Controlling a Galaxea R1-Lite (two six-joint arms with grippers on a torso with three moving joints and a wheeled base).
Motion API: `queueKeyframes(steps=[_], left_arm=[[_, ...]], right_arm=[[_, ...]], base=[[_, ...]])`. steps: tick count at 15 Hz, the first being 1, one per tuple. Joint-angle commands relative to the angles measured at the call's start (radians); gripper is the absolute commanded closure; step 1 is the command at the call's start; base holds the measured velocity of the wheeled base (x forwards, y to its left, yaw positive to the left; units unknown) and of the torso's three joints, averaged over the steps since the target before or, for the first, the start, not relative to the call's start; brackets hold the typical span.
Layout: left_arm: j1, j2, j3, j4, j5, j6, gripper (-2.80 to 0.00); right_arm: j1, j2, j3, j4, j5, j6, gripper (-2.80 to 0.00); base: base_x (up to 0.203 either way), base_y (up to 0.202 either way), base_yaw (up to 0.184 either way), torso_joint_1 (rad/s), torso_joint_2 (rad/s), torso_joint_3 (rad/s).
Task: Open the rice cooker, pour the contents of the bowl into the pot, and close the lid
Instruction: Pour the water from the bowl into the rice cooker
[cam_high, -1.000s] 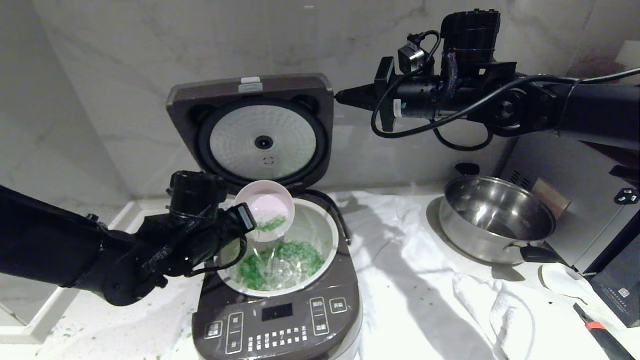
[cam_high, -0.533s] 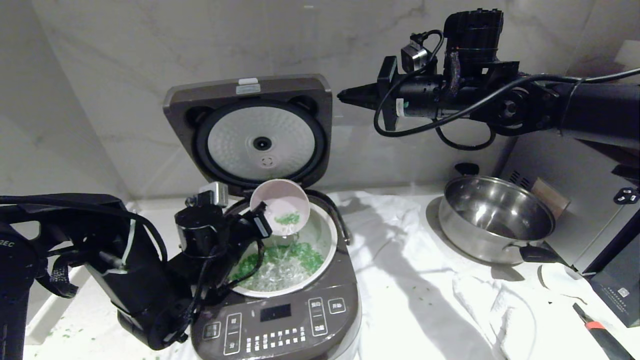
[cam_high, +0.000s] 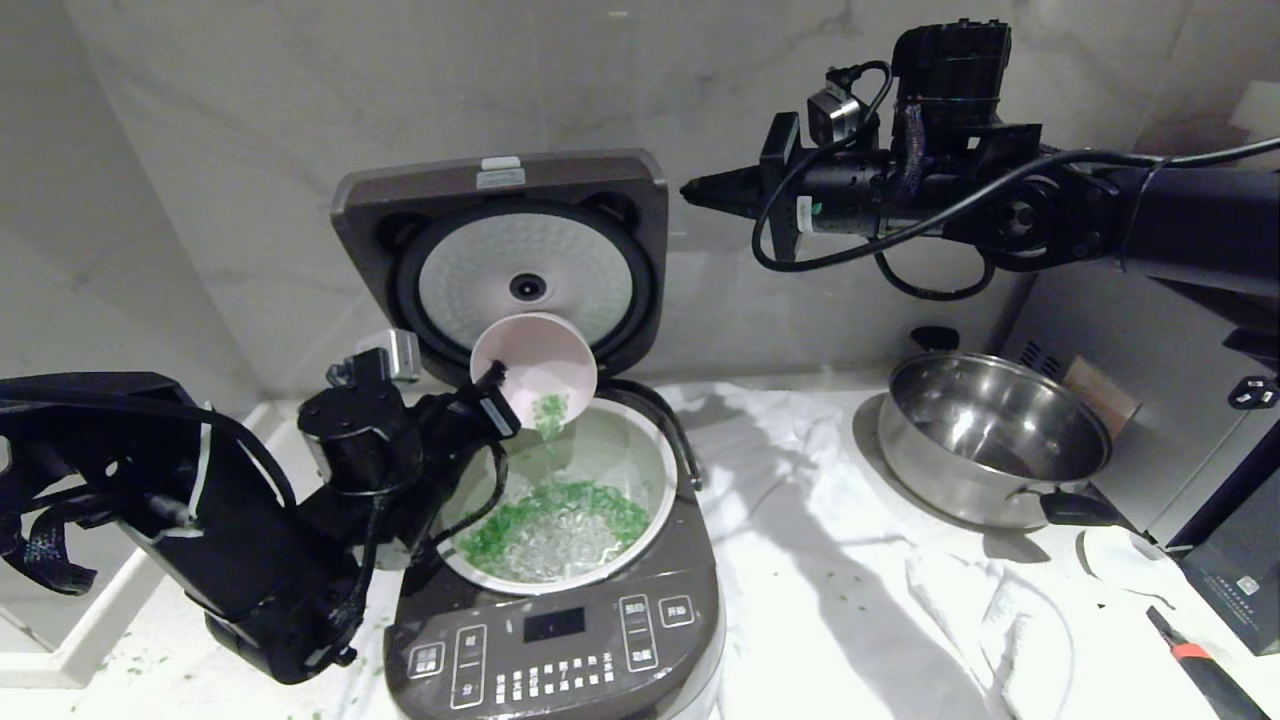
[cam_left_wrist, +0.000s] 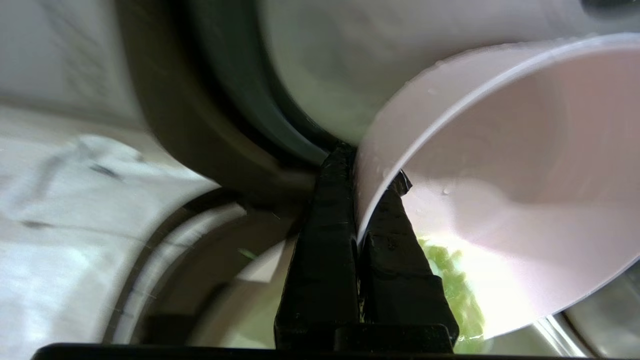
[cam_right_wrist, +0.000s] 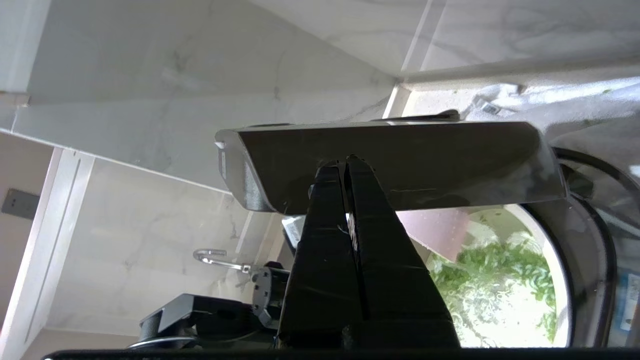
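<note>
So the left gripper (cam_high: 497, 392) still has its fingers pinching the rim of the bowl (cam_high: 535, 362), but compared with a second ago the bowl has gone higher and tipped steeper, now in front of the lid (cam_high: 510, 255) at 12 o'clock over the pot (cam_high: 640, 455). Only a few green bits (cam_high: 549, 410) cling inside it, the rest sit in the pot of the rice cooker (cam_high: 560, 640). The right gripper (cam_high: 700, 190) hasn't moved, fingers pressed together at the lid's 3 o'clock edge.
</note>
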Motion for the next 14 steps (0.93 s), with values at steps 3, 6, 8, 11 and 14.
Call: queueKeyframes(steps=[3, 6, 8, 11, 14], left_arm=[[0.004, -0.060, 0.011, -0.009, 0.005, -0.007, 0.00], [-0.003, -0.074, 0.035, -0.009, 0.007, -0.007, 0.00], [-0.005, -0.071, 0.040, -0.009, 0.007, -0.012, 0.00], [-0.017, -0.061, 0.049, -0.009, 0.007, -0.022, 0.00], [-0.086, -0.038, 0.080, -0.009, 0.009, -0.022, 0.00]], right_arm=[[0.001, -0.003, 0.000, -0.001, 0.004, 0.006, 0.00], [0.001, -0.001, 0.000, -0.001, 0.004, 0.006, 0.00], [-0.001, 0.001, 0.001, -0.001, 0.004, 0.006, 0.00], [-0.001, 0.003, 0.000, -0.001, 0.004, 0.006, 0.00], [0.001, 0.004, 0.002, -0.001, 0.005, 0.006, 0.00]], base=[[0.000, 0.000, 0.000, 0.000, 0.00, 0.000], [0.000, 0.000, 0.000, 0.000, 0.00, 0.000], [0.000, 0.000, 0.000, 0.000, 0.00, 0.000], [0.000, 0.000, 0.000, 0.000, 0.00, 0.000], [0.000, 0.000, 0.000, 0.000, 0.00, 0.000]])
